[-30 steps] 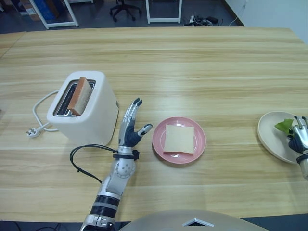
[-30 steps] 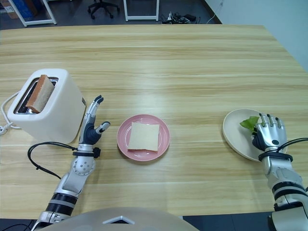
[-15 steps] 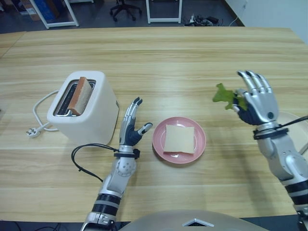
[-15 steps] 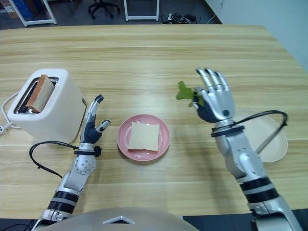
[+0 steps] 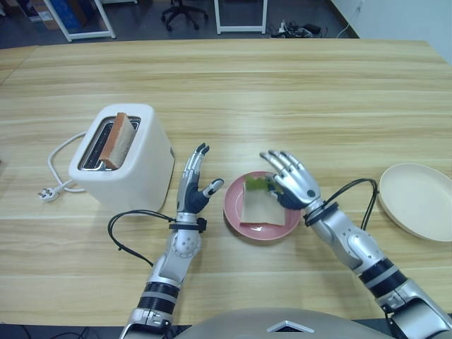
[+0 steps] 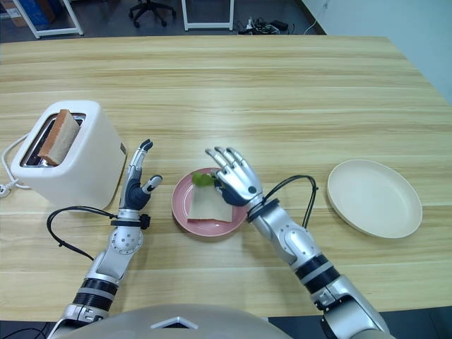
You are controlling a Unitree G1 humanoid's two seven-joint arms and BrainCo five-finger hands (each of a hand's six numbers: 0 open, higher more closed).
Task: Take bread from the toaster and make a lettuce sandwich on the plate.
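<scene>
A white toaster (image 5: 134,159) stands at the left with one browned bread slice (image 5: 116,140) sticking out of its slot. A pink plate (image 5: 233,212) in the middle carries a pale bread slice (image 5: 258,210). My right hand (image 5: 291,185) hovers low over the plate's right half. It pinches a green lettuce leaf (image 5: 255,184) that hangs above the far edge of the bread on the plate. My left hand (image 5: 194,187) stands upright between toaster and plate, open and holding nothing.
A beige plate (image 5: 417,201) lies bare at the right edge of the wooden table. The toaster's white cord and plug (image 5: 48,194) trail to the left. A black cable (image 5: 123,229) loops beside my left forearm.
My right hand carried the lettuce from the beige plate, up and leftward, then to above the bread on the pink plate. The left hand kept still.
</scene>
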